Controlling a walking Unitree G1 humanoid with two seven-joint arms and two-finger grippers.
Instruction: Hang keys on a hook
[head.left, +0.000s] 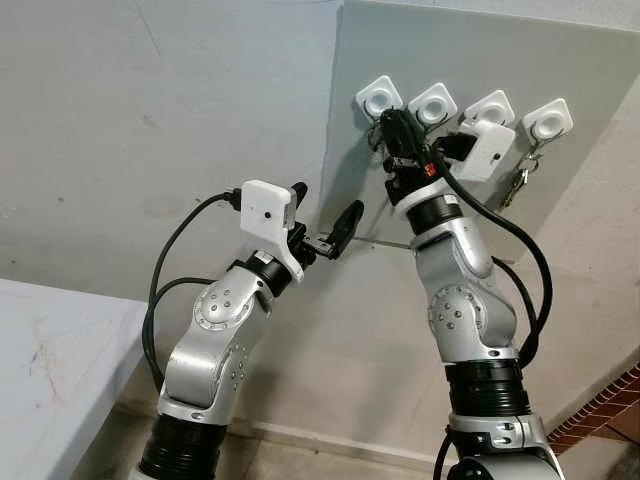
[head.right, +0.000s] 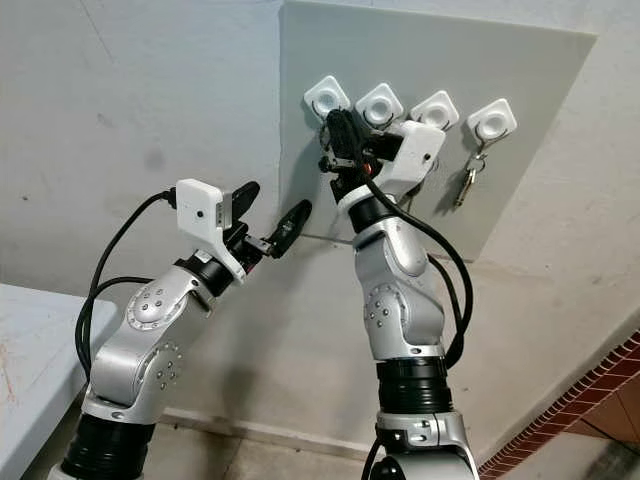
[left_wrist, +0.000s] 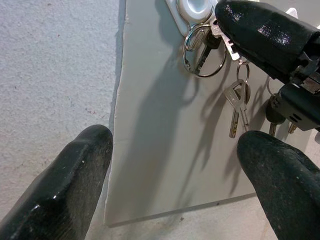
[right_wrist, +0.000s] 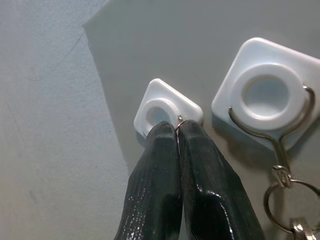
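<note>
Both silver arms rise nearest the head camera. The right gripper (head.left: 392, 128) is up at the grey board (head.left: 590, 90), against the leftmost hook (head.left: 379, 97) of four white ones; a key set (head.left: 519, 180) hangs from the far-right hook (head.left: 547, 122). The left gripper (head.left: 325, 222) waits lower, near the board's left edge, fingers spread with nothing between them, probably kept clear.

From the left wrist, its two fingers (left_wrist: 75, 175) frame the board, and a ring (left_wrist: 202, 50) with the keys (left_wrist: 237, 105) dangles under the hook (left_wrist: 195, 10), beside the right gripper's finger (left_wrist: 265, 35).

From the right wrist, the fingers (right_wrist: 155, 195) are pinched together on the thin wire ring (right_wrist: 178, 122), holding it at the hook's (right_wrist: 165, 112) lower rim, seemingly to slip it over. The neighbouring hook (right_wrist: 267, 95) carries another ring (right_wrist: 280, 145).
</note>
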